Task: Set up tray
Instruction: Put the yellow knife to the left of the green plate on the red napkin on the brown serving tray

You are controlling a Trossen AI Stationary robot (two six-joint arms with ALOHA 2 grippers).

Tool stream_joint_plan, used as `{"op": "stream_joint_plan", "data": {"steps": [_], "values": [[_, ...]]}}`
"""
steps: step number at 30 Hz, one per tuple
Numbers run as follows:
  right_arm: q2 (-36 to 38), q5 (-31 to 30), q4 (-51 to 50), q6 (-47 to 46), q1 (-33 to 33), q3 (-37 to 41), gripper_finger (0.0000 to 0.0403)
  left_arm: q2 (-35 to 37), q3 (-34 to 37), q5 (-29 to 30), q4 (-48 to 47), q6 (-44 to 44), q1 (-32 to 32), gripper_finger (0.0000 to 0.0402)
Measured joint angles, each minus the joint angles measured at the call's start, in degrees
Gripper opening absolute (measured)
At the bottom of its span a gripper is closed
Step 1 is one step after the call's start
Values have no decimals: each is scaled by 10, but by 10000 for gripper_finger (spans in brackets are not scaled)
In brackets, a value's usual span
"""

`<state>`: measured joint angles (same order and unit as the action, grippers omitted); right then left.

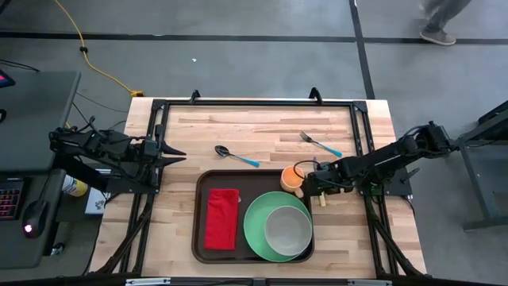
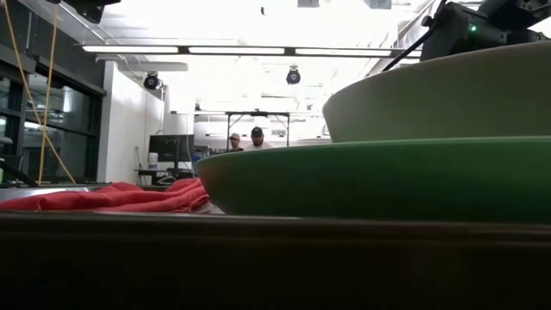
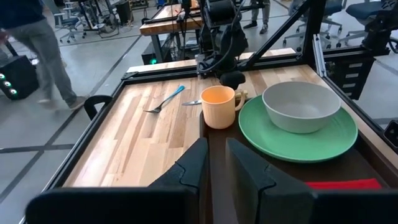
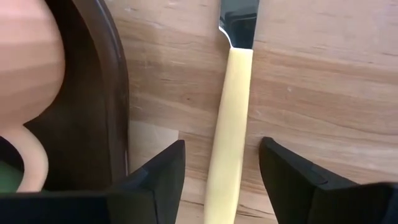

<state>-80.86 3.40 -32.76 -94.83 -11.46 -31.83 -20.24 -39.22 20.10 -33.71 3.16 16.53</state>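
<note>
Brown tray [image 1: 202,213] at the table's [image 1: 238,127] near edge, half set.
Right gripper [image 1: 315,184], jaws open, straddles a cream-handled knife [image 4: 228,134] beside the tray's right rim, likely to grasp it; left gripper [image 1: 176,151] waits near the left edge, jaws narrowly parted, holding nothing.

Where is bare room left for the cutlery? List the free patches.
Free: bare wood between spoon and fork, and the tray floor between red napkin and green plate. Crowded: tray's right corner, with orange mug and right claw.
</note>
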Motion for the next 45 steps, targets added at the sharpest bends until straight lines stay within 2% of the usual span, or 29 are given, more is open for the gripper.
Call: {"op": "stream_joint_plan", "data": {"steps": [12, 29, 45], "values": [[-1, 9, -5, -3, 0, 0, 125, 0, 0, 0, -10, 1, 0, 88], [-23, 21, 17, -3, 0, -4, 114, 0, 0, 0, -12, 11, 0, 88], [-23, 16, 23, -3, -1, -6, 51, 0, 0, -1, -12, 9, 0, 88]]}}
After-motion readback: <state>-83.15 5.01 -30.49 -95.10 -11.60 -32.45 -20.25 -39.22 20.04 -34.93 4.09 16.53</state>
